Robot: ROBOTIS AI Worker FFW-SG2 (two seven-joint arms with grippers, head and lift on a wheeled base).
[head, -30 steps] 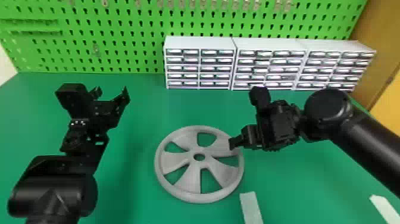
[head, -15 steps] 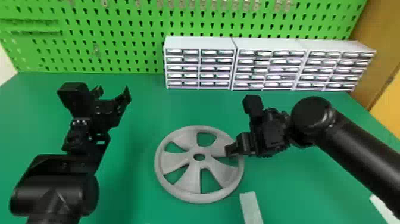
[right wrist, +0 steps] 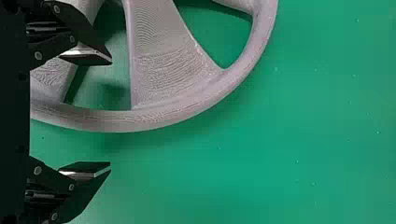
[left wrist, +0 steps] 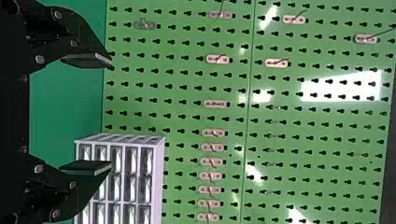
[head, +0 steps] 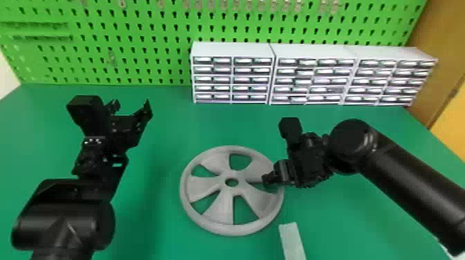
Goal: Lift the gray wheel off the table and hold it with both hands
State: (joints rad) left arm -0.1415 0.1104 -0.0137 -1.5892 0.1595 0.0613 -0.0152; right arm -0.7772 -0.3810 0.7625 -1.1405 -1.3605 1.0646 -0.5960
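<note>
On the green tabletop point(head: 155, 228) lies the round gray spoked wheel point(head: 223, 207) — partly hidden by the black right pincer point(head: 271, 179), fingers apart, seemingly astride the rim. The black left pincer point(head: 132, 105) gapes — well clear.

Brt | L wrist: glare on pegbd point(left wrist: 341, 87) | soft shdw nr wheel point(right wrist: 159, 70)

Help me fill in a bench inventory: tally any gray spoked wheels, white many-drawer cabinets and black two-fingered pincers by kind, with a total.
Gray spoked wheel: 1
White many-drawer cabinets: 3
Black two-fingered pincers: 2 (left pincer, right pincer)
Total: 6
</note>
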